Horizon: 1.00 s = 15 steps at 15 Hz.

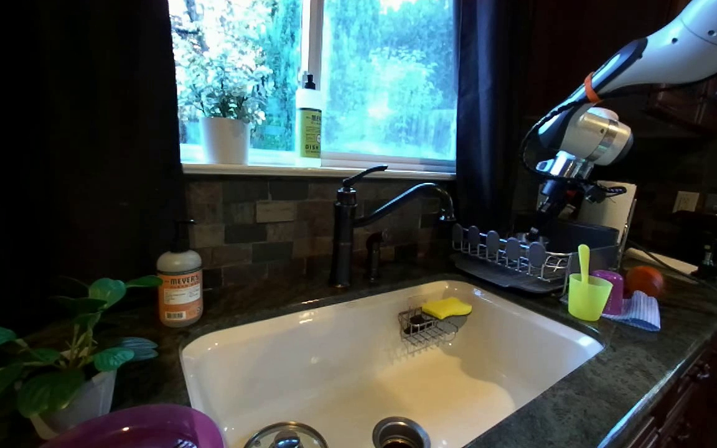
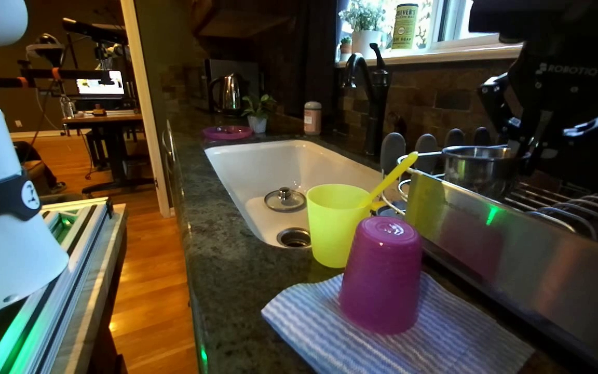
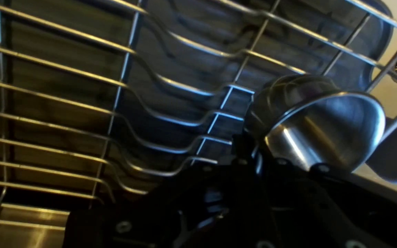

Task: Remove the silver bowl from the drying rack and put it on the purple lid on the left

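Observation:
The silver bowl (image 2: 467, 169) sits upright at the sink-side end of the drying rack (image 2: 538, 259), beside the rack's grey rounded prongs. In the wrist view the bowl (image 3: 326, 134) shows its shiny inside, and wire bars of the rack (image 3: 52, 63) run to its left. My gripper (image 2: 525, 153) points down at the bowl's far side. In the wrist view its fingertips (image 3: 253, 150) are close together around the bowl's wall at the rim; the fingers are dark and partly blurred. The purple lid (image 1: 140, 426) lies on the counter at the sink's far end from the rack; it also shows small (image 2: 226, 136).
A yellow-green cup (image 2: 333, 228) with a spoon and an upturned purple cup (image 2: 382, 280) on a striped cloth (image 2: 320, 332) stand beside the rack. The black faucet (image 1: 345, 236) rises between rack and lid. The white sink (image 1: 309, 367) holds a glass lid (image 1: 287, 435).

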{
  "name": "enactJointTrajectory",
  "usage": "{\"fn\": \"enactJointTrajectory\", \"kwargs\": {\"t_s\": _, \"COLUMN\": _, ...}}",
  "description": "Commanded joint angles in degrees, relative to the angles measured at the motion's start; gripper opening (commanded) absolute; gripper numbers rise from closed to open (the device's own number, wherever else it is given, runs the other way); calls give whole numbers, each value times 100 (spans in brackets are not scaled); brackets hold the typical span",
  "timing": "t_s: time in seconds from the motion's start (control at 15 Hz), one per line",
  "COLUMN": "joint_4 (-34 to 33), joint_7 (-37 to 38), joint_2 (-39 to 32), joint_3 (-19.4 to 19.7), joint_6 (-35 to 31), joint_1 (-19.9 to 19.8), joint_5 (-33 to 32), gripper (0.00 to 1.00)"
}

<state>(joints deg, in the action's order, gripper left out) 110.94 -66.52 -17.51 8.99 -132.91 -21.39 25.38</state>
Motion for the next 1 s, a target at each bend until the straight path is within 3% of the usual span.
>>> {"fn": "enactJointTrajectory", "kwargs": {"t_s": 0.0, "joint_4": 98, "joint_7": -455, "joint_2": 877, "joint_3": -34, "joint_6": 479, "joint_1": -175, "joint_5": 122, "gripper": 2}}
{"fn": "enactJointTrajectory", "kwargs": {"t_s": 0.33, "joint_4": -460, "joint_7": -887, "joint_2": 1810, "joint_3": 94, "joint_6": 1574, "joint_1": 150, "joint_5": 354, "gripper": 2}}
{"fn": "enactJointTrajectory", "kwargs": {"t_s": 0.67, "joint_4": -962, "joint_7": -769, "joint_2": 2222, "joint_3": -211, "joint_6": 2540, "joint_1": 1102, "joint_5": 249, "gripper": 2}}
{"fn": "enactJointTrajectory", "kwargs": {"t_s": 0.93, "joint_4": -548, "joint_7": -942, "joint_2": 2475, "joint_3": -625, "joint_6": 2741, "joint_1": 1831, "joint_5": 123, "gripper": 2}}
